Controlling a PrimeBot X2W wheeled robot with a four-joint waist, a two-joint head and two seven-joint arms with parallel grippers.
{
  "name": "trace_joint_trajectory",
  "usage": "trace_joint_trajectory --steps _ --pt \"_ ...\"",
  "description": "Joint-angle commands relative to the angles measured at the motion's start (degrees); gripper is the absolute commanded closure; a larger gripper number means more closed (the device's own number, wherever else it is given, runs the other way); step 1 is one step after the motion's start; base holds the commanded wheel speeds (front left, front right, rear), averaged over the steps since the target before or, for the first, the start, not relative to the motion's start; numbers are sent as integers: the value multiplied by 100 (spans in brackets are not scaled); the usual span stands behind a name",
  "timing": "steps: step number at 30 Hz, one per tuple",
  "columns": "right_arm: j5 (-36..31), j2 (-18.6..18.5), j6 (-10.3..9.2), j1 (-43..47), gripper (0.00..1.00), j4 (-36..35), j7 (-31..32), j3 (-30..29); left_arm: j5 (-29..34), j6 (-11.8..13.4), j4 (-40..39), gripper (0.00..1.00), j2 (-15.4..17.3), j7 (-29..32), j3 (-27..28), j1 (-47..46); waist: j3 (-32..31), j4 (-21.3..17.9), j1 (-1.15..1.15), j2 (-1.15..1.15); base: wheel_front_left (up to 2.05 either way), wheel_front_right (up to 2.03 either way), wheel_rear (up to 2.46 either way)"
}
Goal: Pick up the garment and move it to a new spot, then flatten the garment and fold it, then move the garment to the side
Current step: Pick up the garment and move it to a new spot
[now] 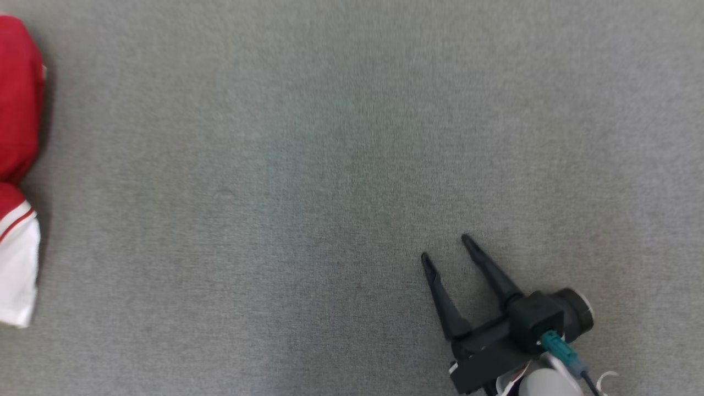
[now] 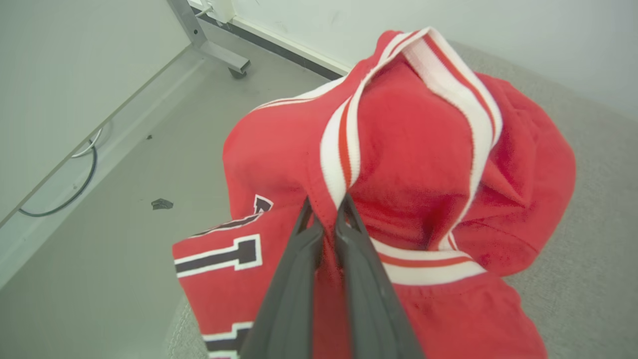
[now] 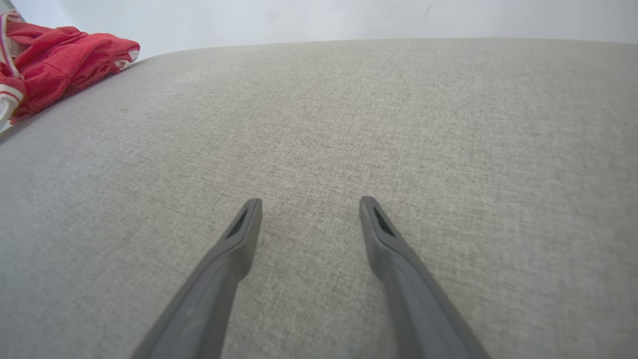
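Red and bunched, the garment (image 2: 413,149) lies at the table's (image 1: 330,165) left edge with the left tool (image 2: 326,200) pinched shut on its striped trim (image 2: 338,164); I'd lift it slowly, high enough to hang free, while the right tool (image 1: 445,247) hovers open.

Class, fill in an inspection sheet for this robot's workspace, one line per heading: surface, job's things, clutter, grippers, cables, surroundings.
Surface: grey woven fabric top, flat.
Job's things: red garment with white-and-red striped trim, bunched up near the top's edge.
Clutter: small dark scrap on the floor.
Grippers: left gripper shut on the garment's striped trim; right gripper open over the fabric top, holding nothing.
Cables: dark cable by the foot of the wall; teal-plugged lead at the right wrist.
Surroundings: pale wall, grey floor, wheeled metal leg.
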Motion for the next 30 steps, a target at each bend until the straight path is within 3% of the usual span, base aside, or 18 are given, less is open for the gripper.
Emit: trace_joint_trajectory --steps 1,7,14,23,30 --pt "87 36 -14 138 0 155 -23 59 6 -80 -145 100 124 -7 -16 -37 -539 65 -1 -1 0 0 0" --pt "239 127 -14 184 0 416 -119 176 59 -227 -809 100 282 240 -276 -359 -1190 22 -1 -1 0 0 0" --pt "461 165 -14 291 0 659 -186 235 119 -364 -1422 100 132 604 -863 -1028 -1788 -269 -1 -1 0 0 0" --pt "703 168 -14 464 0 657 -195 235 49 -406 -1826 100 -569 777 -1618 -1666 -2251 -846 -1 -1 0 0 0" --pt "714 167 -14 534 0 555 -190 299 -95 -494 -2065 100 -1237 766 -2168 -1585 -2305 -1679 -1 -1 0 0 0"
